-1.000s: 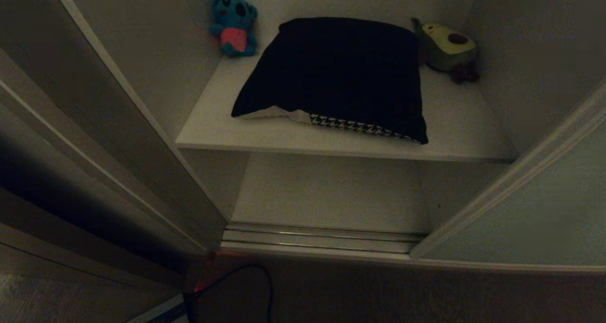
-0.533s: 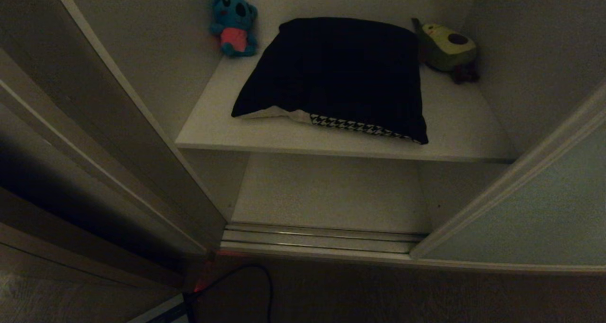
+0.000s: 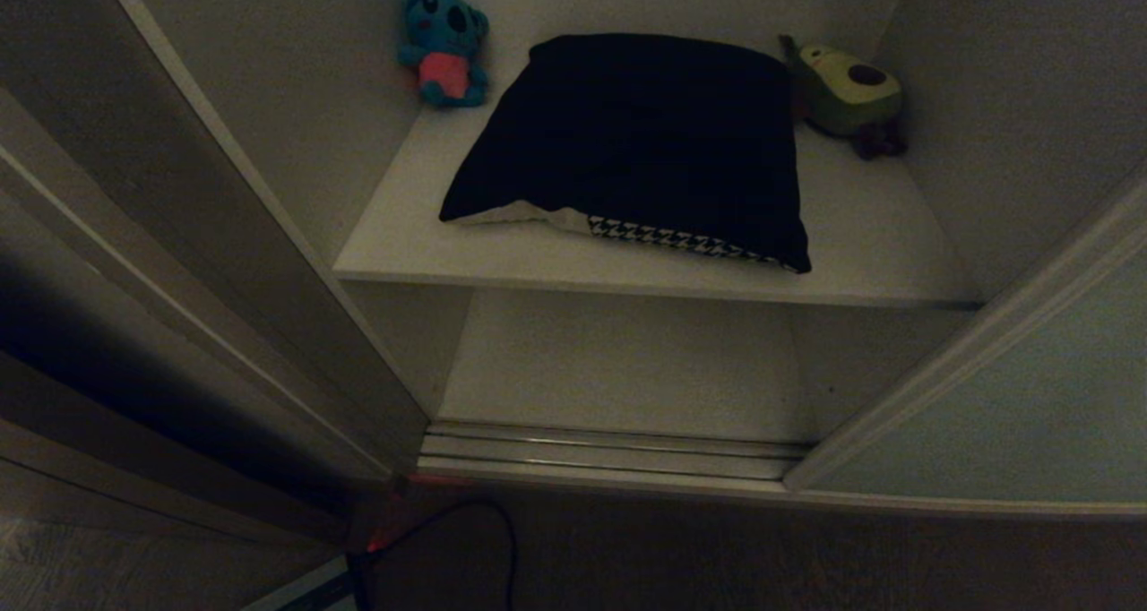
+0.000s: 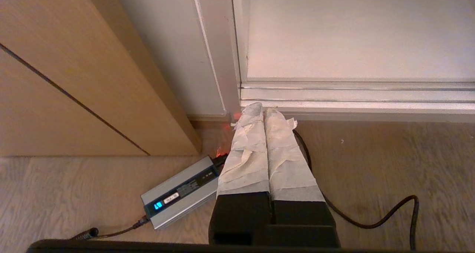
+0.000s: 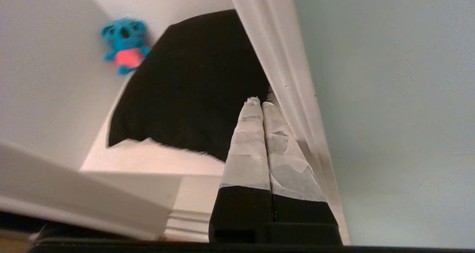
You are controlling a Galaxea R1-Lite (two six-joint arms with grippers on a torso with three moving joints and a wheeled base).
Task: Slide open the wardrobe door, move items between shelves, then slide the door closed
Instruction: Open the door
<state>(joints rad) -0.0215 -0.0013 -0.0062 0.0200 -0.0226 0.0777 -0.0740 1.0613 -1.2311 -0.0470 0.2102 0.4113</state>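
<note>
1. On the upper shelf [image 3: 860, 253], you see the cushion [image 3: 636, 145] lying flat in the middle, dark side up, its houndstooth edge just short of the shelf's front edge.
2. At the back left corner of that shelf sits a blue plush toy [image 3: 444, 47]; at the back right corner lies an avocado plush [image 3: 847, 87], close beside the cushion.
3. The lower shelf [image 3: 627, 360] shows bare board, with the floor track [image 3: 609, 454] in front of it.
4. The sliding wardrobe door [image 3: 1013, 405] stands on the right with the opening exposed, so you can judge the opening step still under way.
5. Your right claw [image 5: 261, 104] has its taped fingers pressed together, pinching nothing, tips just beside the door's pale frame edge and aimed toward the cushion.
6. Your left claw [image 4: 262, 110] is also pressed together and empty, parked low over the floor near a silver box [image 4: 182, 191] and its cable [image 4: 371, 219].
7. The next move likely calls for you to keep the right claw shut against the door's frame edge and push the door further right.
</note>
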